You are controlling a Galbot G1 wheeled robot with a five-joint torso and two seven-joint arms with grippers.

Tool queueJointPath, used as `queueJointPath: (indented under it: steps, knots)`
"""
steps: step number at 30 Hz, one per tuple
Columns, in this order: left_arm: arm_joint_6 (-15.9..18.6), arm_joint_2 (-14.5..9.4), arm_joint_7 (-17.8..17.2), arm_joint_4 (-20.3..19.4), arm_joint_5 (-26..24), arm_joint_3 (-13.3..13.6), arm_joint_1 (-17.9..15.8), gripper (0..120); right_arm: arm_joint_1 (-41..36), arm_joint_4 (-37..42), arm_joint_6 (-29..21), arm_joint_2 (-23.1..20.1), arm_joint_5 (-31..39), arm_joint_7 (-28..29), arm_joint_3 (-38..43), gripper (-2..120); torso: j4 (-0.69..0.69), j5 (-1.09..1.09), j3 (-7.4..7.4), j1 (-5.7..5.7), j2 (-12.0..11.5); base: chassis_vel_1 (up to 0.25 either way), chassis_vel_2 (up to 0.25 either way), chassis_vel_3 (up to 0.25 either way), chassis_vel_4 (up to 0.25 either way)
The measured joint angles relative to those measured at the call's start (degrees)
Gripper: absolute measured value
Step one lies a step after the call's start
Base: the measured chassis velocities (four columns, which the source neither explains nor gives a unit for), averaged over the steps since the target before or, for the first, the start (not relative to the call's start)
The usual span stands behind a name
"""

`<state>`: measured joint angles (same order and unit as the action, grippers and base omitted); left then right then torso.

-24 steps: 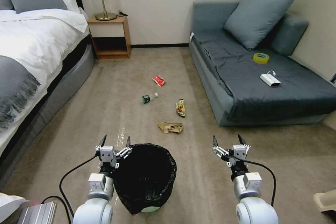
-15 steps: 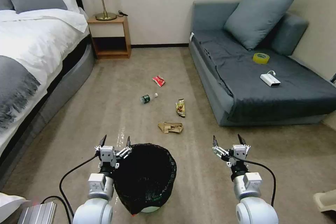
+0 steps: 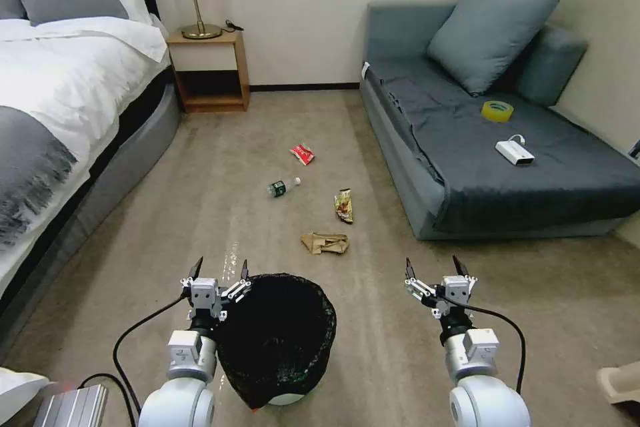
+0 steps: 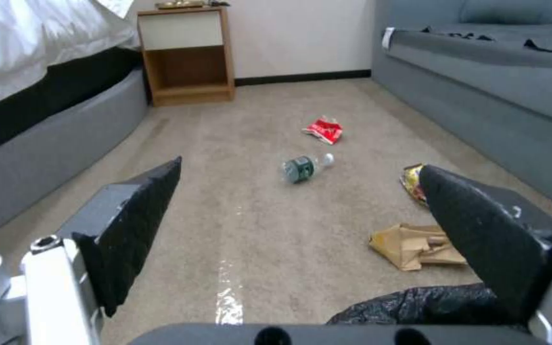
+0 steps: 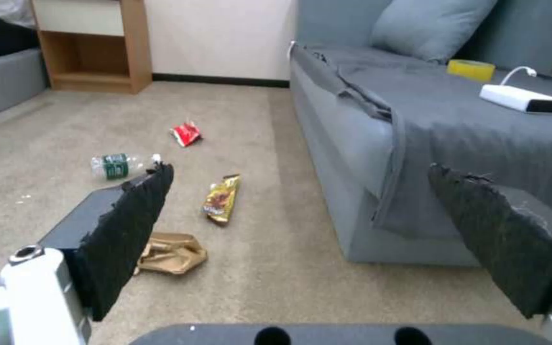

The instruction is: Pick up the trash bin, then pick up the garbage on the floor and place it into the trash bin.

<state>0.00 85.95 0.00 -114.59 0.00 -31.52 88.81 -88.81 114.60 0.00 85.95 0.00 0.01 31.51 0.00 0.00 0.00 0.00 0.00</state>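
Down on the beige carpet, close in front of the robot, stands the trash bin, upright, with its black bag crinkled over the rim and a bit of pale body at its base. The left gripper hovers just beside the bin's left rim, its jaws spread wide and holding nothing; whether the inner finger touches the bag cannot be told. In the left wrist view the edge of the black bag shows under the inner finger. The right gripper hangs to the right of the bin, well apart from it, also spread open and empty.

Farther ahead, between the bed and the grey sofa, the garbage lies scattered. The crumpled brown paper bag is the nearest to the bin. Beyond it lies the yellow-brown wrapper, then the small bottle with a green label, lying on its side, and farthest the red wrapper. All four pieces are apart from each other.
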Motion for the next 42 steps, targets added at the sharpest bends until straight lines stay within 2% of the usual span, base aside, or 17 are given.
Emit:
queueJointPath:
  steps: [16,18,19,20,21,23,24,25,26,29,30,34,35,37,39,40,42]
  knots:
    - [-0.11,-0.27,-0.05,0.0,-0.57,-0.01,-0.01,100,-0.29,0.23,-0.04,0.0,0.3,-0.01,0.45,100,0.01,0.01,0.0,0.0,0.0,0.0,0.0,0.0,0.0]
    - [-0.59,-1.38,-0.26,0.02,-2.74,-0.19,-0.08,100,-0.83,0.82,-0.25,0.01,0.8,-0.01,1.3,100,0.02,0.01,0.0,0.0,0.0,0.0,0.0,0.0,0.0]
    - [-1.81,-3.8,-1.06,0.06,-7.53,-0.94,-0.28,100,-3.94,3.99,-1.41,0.04,3.18,0.55,5.95,100,-0.01,0.0,0.0,0.0,0.0,0.0,0.0,0.0,0.0]
    - [-2.25,-4.78,-1.32,0.12,-9.38,-1.19,-0.38,100,-4.79,4.91,-1.43,-0.01,4.35,0.52,7.23,100,-0.06,-0.08,0.0,0.0,0.0,0.0,0.0,0.0,0.0]
    - [-2.25,-4.78,-1.32,0.12,-9.38,-1.19,-0.38,100,-4.79,4.91,-1.43,-0.01,4.35,0.52,7.23,100,-0.06,-0.08,0.0,0.0,0.0,0.0,0.0,0.0,0.0]
    - [-2.5,-6.15,-2.02,-0.34,-12.45,-1.37,-0.52,100,-5.34,6.2,-0.98,-0.47,6.39,-0.11,8.16,100,-0.01,0.03,0.0,0.0,0.01,0.0,0.0,0.0,0.0]
    - [-2.04,-6.42,-2.56,-1.05,-13.19,-1.51,-0.57,100,-5.43,6.42,-0.98,-0.7,6.61,-0.17,8.2,100,-0.01,-0.02,0.0,0.0,0.01,0.0,0.0,0.0,0.0]
    - [-0.2,-6.63,-3.33,-2.17,-14.12,-1.58,-0.6,100,-5.42,6.89,-1.05,-1.22,6.91,-0.22,8.2,100,0.0,0.01,0.0,0.0,0.01,0.0,0.0,0.0,0.0]
    - [-0.2,-6.63,-3.33,-2.17,-14.12,-1.58,-0.6,100,-5.42,6.89,-1.05,-1.22,6.91,-0.22,8.2,100,0.0,0.01,0.0,0.0,0.01,0.0,0.0,0.0,0.0]
    - [6.74,-7.29,-5.27,-4.34,-15.34,-1.65,-0.43,100,-5.77,8.49,-2.81,-3.38,8.34,0.47,7.71,100,0.0,-0.01,0.0,0.0,0.01,0.0,0.0,0.0,0.0]
    - [6.74,-7.29,-5.27,-4.34,-15.34,-1.65,-0.43,100,-5.77,8.49,-2.81,-3.38,8.34,0.47,7.71,100,0.0,-0.01,0.0,0.0,0.01,0.0,0.0,0.0,0.0]
    - [11.83,-8.86,-7.36,-4.95,-16.73,-1.19,-0.2,100,-6.22,9.85,-5.5,-6.51,11.04,1.82,6.81,100,0.0,0.0,0.0,0.0,0.01,0.0,0.0,0.0,0.0]
    - [11.83,-8.86,-7.36,-4.95,-16.73,-1.19,-0.2,100,-6.22,9.85,-5.5,-6.51,11.04,1.82,6.81,100,0.0,0.0,0.0,0.0,0.01,0.0,0.0,0.0,0.0]
    - [13.96,-9.33,-8.86,-5.17,-17.87,-0.81,0.17,100,-6.74,10.35,-6.52,-7.46,12.6,2.57,6.34,100,0.0,0.0,0.0,0.0,0.01,0.0,0.0,0.0,0.0]
    - [17.92,-9.92,-11.56,-5.98,-22.4,0.06,0.73,100,-7.21,10.69,-6.83,-8.12,13.22,2.93,5.92,100,0.0,0.0,0.0,0.0,0.01,0.0,0.0,0.0,0.0]
    - [17.92,-9.92,-11.56,-5.98,-22.4,0.06,0.73,100,-7.21,10.69,-6.83,-8.12,13.22,2.93,5.92,100,0.0,0.0,0.0,0.0,0.01,0.0,0.0,0.0,0.0]
    - [20.03,-10.26,-12.65,-6.45,-24.28,0.43,1.03,100,-7.38,10.73,-6.83,-8.2,13.25,2.96,5.71,100,0.0,0.0,0.0,0.0,0.01,0.0,0.0,0.0,0.0]
